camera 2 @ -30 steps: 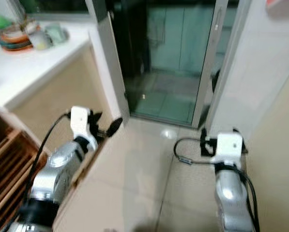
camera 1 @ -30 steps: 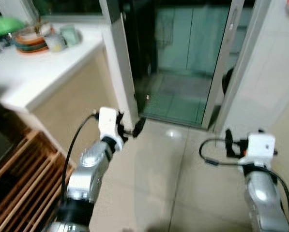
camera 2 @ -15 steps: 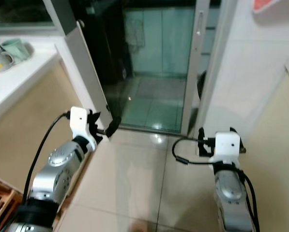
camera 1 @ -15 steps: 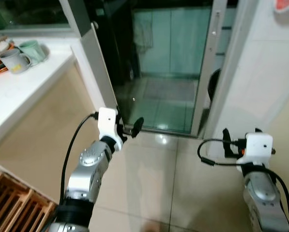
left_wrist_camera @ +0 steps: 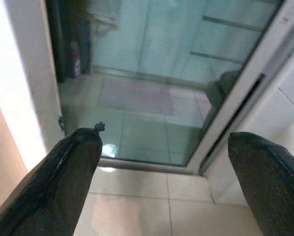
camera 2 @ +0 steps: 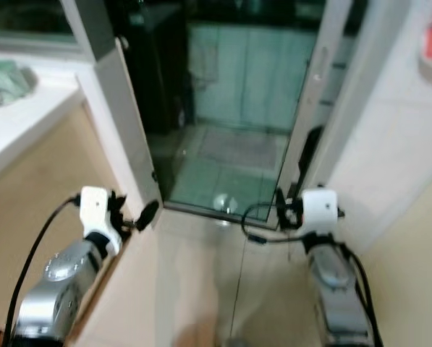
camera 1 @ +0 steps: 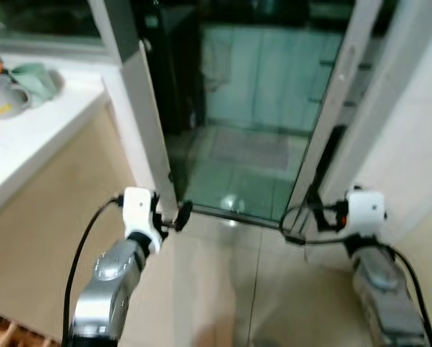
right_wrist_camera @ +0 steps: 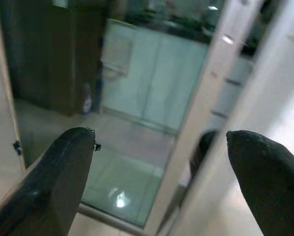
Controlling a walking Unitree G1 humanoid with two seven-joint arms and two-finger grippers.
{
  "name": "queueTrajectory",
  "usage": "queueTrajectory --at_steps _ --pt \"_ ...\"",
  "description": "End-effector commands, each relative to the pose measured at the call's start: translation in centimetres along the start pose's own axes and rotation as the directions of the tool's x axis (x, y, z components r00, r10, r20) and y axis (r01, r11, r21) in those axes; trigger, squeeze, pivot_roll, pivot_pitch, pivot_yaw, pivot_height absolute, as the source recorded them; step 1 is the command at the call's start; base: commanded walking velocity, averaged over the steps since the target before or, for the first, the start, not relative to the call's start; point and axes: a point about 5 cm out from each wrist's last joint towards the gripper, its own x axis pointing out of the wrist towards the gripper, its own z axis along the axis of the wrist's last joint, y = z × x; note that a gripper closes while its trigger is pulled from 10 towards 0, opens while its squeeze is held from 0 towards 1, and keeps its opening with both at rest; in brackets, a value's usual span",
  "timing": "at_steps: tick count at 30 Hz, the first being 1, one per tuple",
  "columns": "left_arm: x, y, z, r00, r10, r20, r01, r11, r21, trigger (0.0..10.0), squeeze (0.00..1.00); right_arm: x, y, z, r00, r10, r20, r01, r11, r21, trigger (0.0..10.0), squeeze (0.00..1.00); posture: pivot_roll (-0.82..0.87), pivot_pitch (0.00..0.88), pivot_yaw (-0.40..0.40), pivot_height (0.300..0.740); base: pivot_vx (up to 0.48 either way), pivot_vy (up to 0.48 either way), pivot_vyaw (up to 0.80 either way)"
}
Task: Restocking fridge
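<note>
My left gripper (camera 1: pixel 176 215) is held out low over the beige floor tiles, next to a white door post (camera 1: pixel 147 130). Its fingers (left_wrist_camera: pixel 73 167) stand wide apart with nothing between them. My right gripper (camera 1: pixel 323 217) is held out at the same height, in front of the sliding door's metal frame (camera 1: pixel 331 123). It is open too, its fingers (right_wrist_camera: pixel 63 167) holding nothing. Both point at a doorway with a glass sliding panel (camera 1: pixel 252 123), and greenish floor tiles and a mat (left_wrist_camera: pixel 137 96) lie beyond it.
A white counter (camera 1: pixel 35 144) with mugs (camera 1: pixel 27 83) runs along the left above a tan cabinet side (camera 1: pixel 64 217). A white tiled wall (camera 1: pixel 418 137) closes the right. A dark bottle (left_wrist_camera: pixel 74 59) stands inside the doorway by the post.
The camera has moved closer to the doorway and the picture has shifted. The counter has slid out to the left. Both arms have shifted a little, with the grippers still open.
</note>
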Motion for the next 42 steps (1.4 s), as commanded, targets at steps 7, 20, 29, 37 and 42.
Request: queueTrajectory --at_steps 7,20,29,37,42 --pt "0.2 -0.2 -0.5 0.999 0.006 -0.033 -0.003 0.997 0.072 10.0 0.0 0.1 0.4 -0.5 0.999 -0.003 -0.044 0.005 0.998 0.055 10.0 0.0 -0.18 0.0 0.012 0.74 0.0 0.0 0.0" --pt "1.5 -0.8 1.3 0.999 -0.032 0.007 0.031 0.996 0.088 10.0 0.0 -0.3 0.6 -1.3 0.997 -0.042 -0.065 0.047 0.996 0.078 10.0 0.0 -0.19 0.0 0.033 0.74 0.0 0.0 0.0" --pt "1.9 -1.2 1.3 0.999 -0.04 0.011 0.039 0.995 0.091 10.0 0.0 0.0 0.3 -1.2 0.997 -0.054 -0.056 0.058 0.995 0.078 10.0 0.0 -0.19 0.0 0.035 0.74 0.0 0.0 0.0" --pt "1.1 -1.7 2.5 0.997 -0.062 0.045 0.055 0.989 0.135 10.0 0.0 -1.1 -0.5 -0.8 0.997 -0.058 -0.052 0.064 0.99 0.125 10.0 0.0 -0.18 0.0 0.038 0.74 0.0 0.0 0.0" --pt "-2.6 -1.4 2.6 0.991 -0.068 0.117 0.055 0.992 0.112 10.0 0.0 -3.3 -0.6 -0.1 0.999 -0.022 -0.045 0.028 0.99 0.135 10.0 0.0 -0.17 0.0 0.047 0.74 0.0 0.0 0.0"
